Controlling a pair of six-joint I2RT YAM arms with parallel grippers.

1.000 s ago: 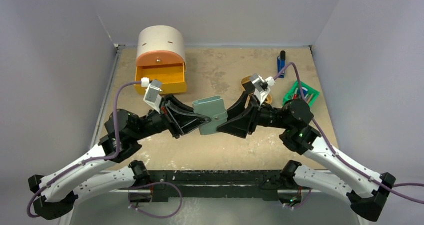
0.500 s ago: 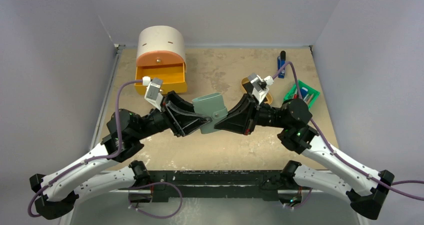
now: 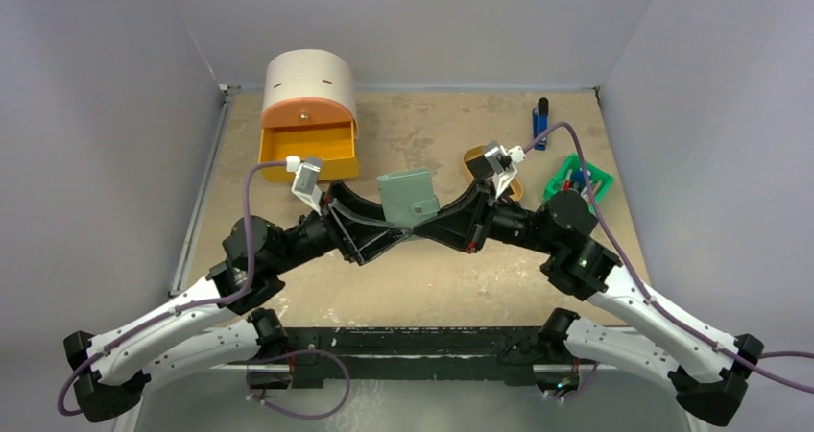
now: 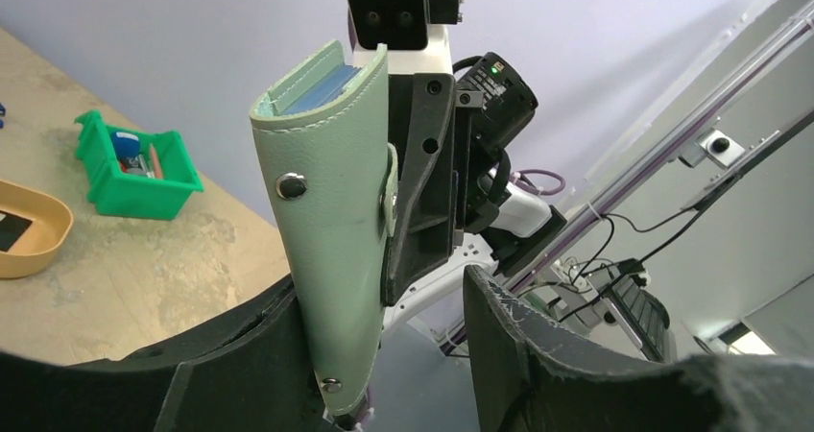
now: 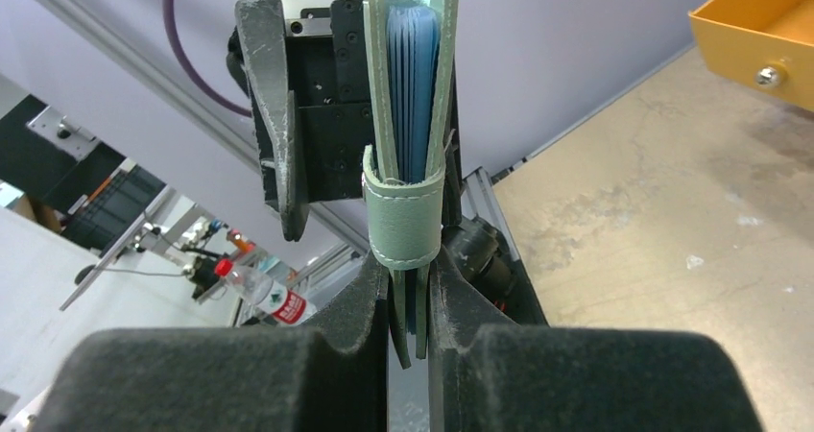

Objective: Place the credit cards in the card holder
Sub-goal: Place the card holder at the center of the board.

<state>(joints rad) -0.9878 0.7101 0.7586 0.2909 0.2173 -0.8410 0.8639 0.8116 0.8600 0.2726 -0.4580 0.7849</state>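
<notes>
Orange drawer (image 3: 322, 145), tan tray (image 4: 43, 254), green bin (image 4: 144, 200) flank the card holder (image 3: 407, 198)

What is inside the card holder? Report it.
Edge-on, the card holder shows stacked pale blue pockets between its green covers, with the snap tab wrapped across them. Whether anything sits in them is hidden: the right end effector pinches the covers together.

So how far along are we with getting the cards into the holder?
Nothing looks finished: no black card shows in the card holder, which is folded shut. In hand: the right claw clamps it in mid-air, the left claw open alongside. Left: a credit card lying in the tan tray has to go in.
</notes>
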